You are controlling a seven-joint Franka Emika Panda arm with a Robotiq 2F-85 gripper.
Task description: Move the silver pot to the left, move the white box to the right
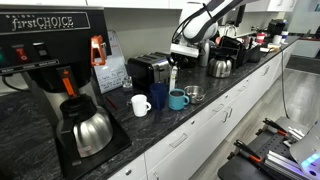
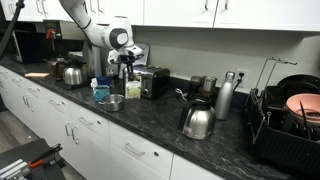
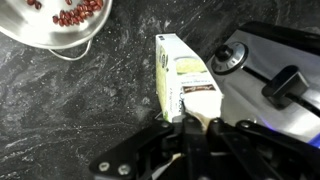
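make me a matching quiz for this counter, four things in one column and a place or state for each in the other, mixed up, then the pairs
Things:
1. silver pot
2. white box
3. toaster
4. white mug

Place or state:
A. between the fingers of the gripper
B. has small red pieces inside
C. on the counter next to the coffee machine
D. steel top with a black lever

Pairs: 1-B, 2-A, 3-D, 4-C
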